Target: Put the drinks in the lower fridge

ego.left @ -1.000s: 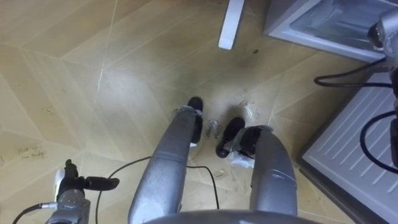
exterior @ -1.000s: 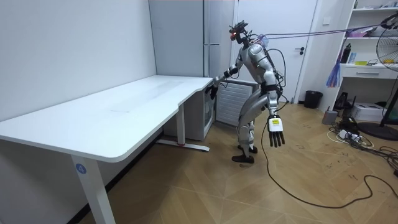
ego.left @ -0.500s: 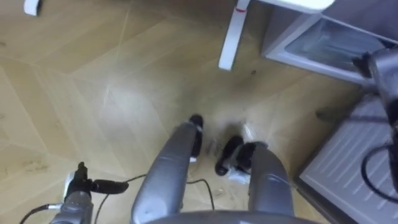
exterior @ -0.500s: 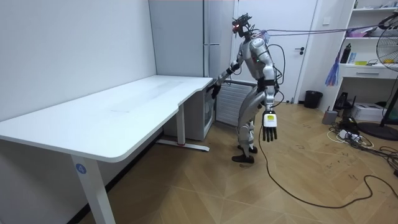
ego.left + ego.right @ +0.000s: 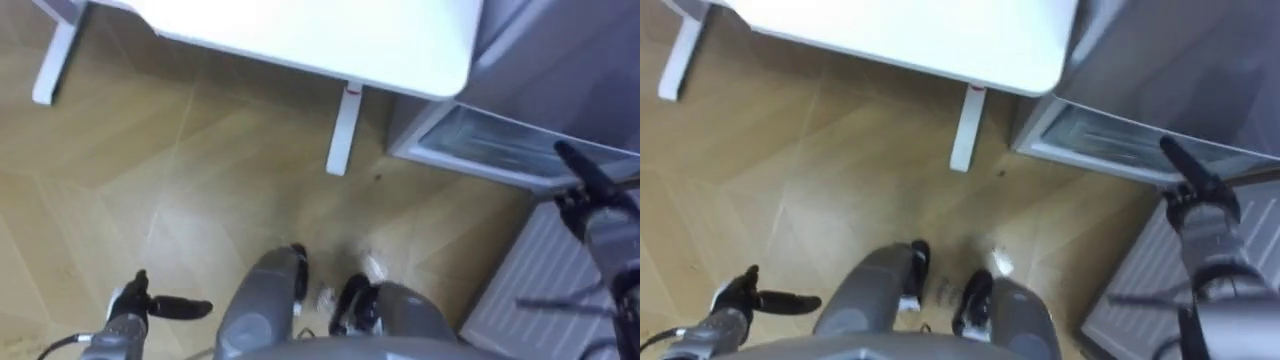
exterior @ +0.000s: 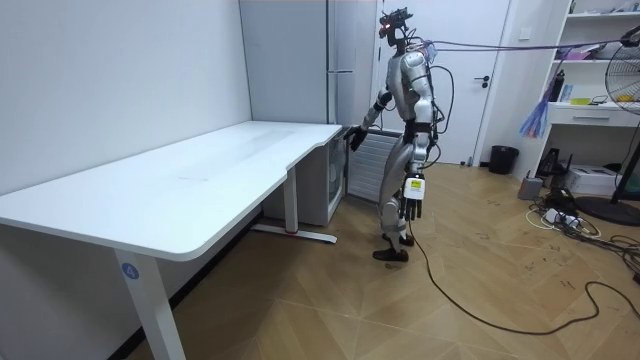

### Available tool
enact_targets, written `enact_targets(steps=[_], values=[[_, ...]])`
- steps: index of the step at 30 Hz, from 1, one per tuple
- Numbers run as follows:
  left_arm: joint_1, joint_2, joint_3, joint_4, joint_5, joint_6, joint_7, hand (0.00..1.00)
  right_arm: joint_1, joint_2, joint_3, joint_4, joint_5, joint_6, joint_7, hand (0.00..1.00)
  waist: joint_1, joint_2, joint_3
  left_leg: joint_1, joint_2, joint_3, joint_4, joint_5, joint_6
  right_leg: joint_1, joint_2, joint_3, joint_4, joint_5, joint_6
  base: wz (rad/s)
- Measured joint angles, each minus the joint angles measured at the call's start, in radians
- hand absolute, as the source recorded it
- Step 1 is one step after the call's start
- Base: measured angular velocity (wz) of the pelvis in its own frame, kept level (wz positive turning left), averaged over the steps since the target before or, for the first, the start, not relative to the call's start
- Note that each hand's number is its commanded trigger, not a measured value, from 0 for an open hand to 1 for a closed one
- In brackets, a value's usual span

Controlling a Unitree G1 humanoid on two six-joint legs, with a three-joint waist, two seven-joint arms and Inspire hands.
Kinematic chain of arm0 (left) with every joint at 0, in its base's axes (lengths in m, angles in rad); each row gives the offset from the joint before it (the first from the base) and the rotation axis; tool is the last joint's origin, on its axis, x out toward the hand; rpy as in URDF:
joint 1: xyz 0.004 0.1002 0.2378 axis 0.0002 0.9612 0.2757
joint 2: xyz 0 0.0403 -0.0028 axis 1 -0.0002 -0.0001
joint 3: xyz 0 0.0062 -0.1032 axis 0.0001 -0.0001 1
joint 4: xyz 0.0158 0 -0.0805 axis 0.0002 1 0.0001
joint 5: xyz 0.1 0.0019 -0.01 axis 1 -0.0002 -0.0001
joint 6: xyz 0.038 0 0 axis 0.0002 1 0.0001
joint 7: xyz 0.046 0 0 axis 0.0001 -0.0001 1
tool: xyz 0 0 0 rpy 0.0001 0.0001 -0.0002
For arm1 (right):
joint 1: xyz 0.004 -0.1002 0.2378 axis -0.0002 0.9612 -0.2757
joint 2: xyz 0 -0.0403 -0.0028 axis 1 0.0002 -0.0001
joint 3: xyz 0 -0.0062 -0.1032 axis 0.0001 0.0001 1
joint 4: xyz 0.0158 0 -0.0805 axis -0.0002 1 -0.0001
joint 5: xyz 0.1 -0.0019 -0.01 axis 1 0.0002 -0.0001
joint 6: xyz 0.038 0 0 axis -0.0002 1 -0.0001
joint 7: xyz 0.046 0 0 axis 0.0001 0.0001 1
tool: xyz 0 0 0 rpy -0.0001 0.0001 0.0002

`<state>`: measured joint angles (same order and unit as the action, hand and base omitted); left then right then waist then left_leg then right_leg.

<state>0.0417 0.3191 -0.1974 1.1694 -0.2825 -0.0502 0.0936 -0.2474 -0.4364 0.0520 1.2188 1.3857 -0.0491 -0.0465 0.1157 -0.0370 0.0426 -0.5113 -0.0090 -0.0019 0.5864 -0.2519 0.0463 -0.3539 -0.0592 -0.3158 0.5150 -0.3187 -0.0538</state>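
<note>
you have the right hand raised just in front of the open lower fridge, fingers stretched out and holding nothing; to me that reads as a hand posted at the opening, not one delivering anything. the left hand hangs well away from the fridge, low at the robot's side, fingers straight and loose, also empty and idle. the door stands swung out from the fridge, under the right hand, which leaves the compartment free to reach into, so the fridge end of the job looks prepared. i cannot tell where the drinks are: neither hand carries one, and i cannot make out what lies inside the compartment. judging by that, you have the fetching yet to do

the eye views look straight down and give you the compartment's mouth, the ribbed inner face of the door and the desk, whose corner sits just beside the fridge. the room view adds what they lack: the robot stands upright facing the fridge, the right arm reaches toward it past the desk corner, and the left hand points at the floor on the side away from the fridge. it gives no look into the compartment, though, so rely on the eye views for placing
</note>
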Motion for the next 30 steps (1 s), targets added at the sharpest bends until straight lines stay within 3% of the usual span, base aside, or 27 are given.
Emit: enact_targets(steps=[2, 4, 7, 9, 10, 12, 15, 18, 22, 26, 30], values=[[0.01, -0.009, 0.031, -0.001, 0.0, 0.0, -0.002, 0.0, 0.047, 0.014, -0.003, 0.004, -0.021, -0.002, 0.016, 0.0, -0.002, 0.013, -0.0076, 0.048, -0.002, 0.013, -0.026, 0.0, 0.001, 0.037, 0.0, 0.013, -0.021, 0.005, 0.004, -0.19], [0.034, -0.015, 0.044, -0.001, 0.0, -0.002, -0.008, 0.0, 0.106, 0.037, -0.003, 0.025, -0.044, -0.003, 0.047, 0.0, -0.009, 0.024, -0.0231, 0.122, -0.006, 0.034, -0.075, 0.001, 0.002, 0.097, -0.008, 0.017, -0.052, 0.007, 0.007, -0.19], [0.072, -0.022, 0.077, 0.001, 0.006, -0.007, -0.021, 0.0, 0.158, 0.06, 0.003, 0.027, -0.106, -0.002, 0.074, 0.0, -0.024, 0.021, -0.0356, 0.207, -0.006, 0.061, -0.135, 0.008, -0.001, 0.159, -0.007, 0.039, -0.089, 0.009, 0.009, -0.21], [0.1, -0.022, 0.086, -0.002, 0.017, -0.012, -0.026, 0.0, 0.188, 0.067, 0.004, 0.022, -0.153, -0.004, 0.101, 0.0, -0.038, 0.021, -0.039, 0.256, -0.006, 0.071, -0.156, 0.01, -0.004, 0.203, -0.006, 0.039, -0.115, 0.01, 0.009, -0.12], [0.115, -0.022, 0.093, -0.002, 0.026, -0.015, -0.026, 0.0, 0.212, 0.076, 0.005, 0.025, -0.191, -0.006, 0.118, 0.0, -0.055, 0.009, -0.0359, 0.29, -0.007, 0.075, -0.171, 0.011, -0.006, 0.234, -0.004, 0.039, -0.132, 0.01, 0.009, 0.0], [0.136, -0.024, 0.106, -0.003, 0.045, -0.016, -0.02, 0.0, 0.252, 0.099, 0.009, 0.025, -0.249, -0.006, 0.138, 0.0, -0.058, -0.005, -0.0378, 0.332, -0.007, 0.081, -0.192, 0.011, -0.008, 0.274, 0.0, 0.041, -0.156, 0.01, 0.009, -0.03], [0.166, -0.041, 0.146, -0.006, 0.089, -0.018, -0.015, 0.0, 0.299, 0.133, 0.004, 0.026, -0.377, -0.002, 0.169, 0.0, -0.068, -0.01, -0.0389, 0.377, -0.003, 0.082, -0.213, 0.011, -0.014, 0.332, 0.012, 0.04, -0.207, 0.019, 0.008, -0.03], [0.19, -0.058, 0.161, -0.006, 0.148, -0.017, -0.014, 0.0, 0.338, 0.149, 0.002, 0.023, -0.487, -0.003, 0.187, 0.0, -0.084, -0.002, -0.0343, 0.402, -0.001, 0.082, -0.213, 0.009, -0.016, 0.375, 0.021, 0.041, -0.248, 0.029, 0.01, 0.01], [0.189, -0.078, 0.184, -0.005, 0.18, -0.017, -0.014, 0.0, 0.351, 0.188, 0.002, 0.021, -0.646, -0.007, 0.206, 0.0, -0.09, 0.009, -0.0347, 0.411, 0.008, 0.083, -0.211, 0.002, -0.027, 0.393, 0.032, 0.042, -0.269, 0.039, 0.004, -0.02], [0.2, -0.1, 0.197, -0.003, 0.199, -0.011, -0.014, 0.0, 0.358, 0.194, 0.002, 0.026, -0.772, -0.006, 0.219, 0.0, -0.087, 0.021, -0.0322, 0.453, 0.011, 0.1, -0.233, 0.0, -0.028, 0.425, 0.036, 0.062, -0.282, 0.041, 0.005, -0.13], [0.223, -0.106, 0.198, 0.002, 0.211, 0.01, -0.015, 0.0, 0.363, 0.212, 0.003, 0.075, -0.838, -0.003, 0.229, 0.0, -0.089, 0.032, -0.0375, 0.509, 0.009, 0.106, -0.274, 0.0, -0.029, 0.463, 0.037, 0.072, -0.298, 0.042, 0.006, -0.08]])
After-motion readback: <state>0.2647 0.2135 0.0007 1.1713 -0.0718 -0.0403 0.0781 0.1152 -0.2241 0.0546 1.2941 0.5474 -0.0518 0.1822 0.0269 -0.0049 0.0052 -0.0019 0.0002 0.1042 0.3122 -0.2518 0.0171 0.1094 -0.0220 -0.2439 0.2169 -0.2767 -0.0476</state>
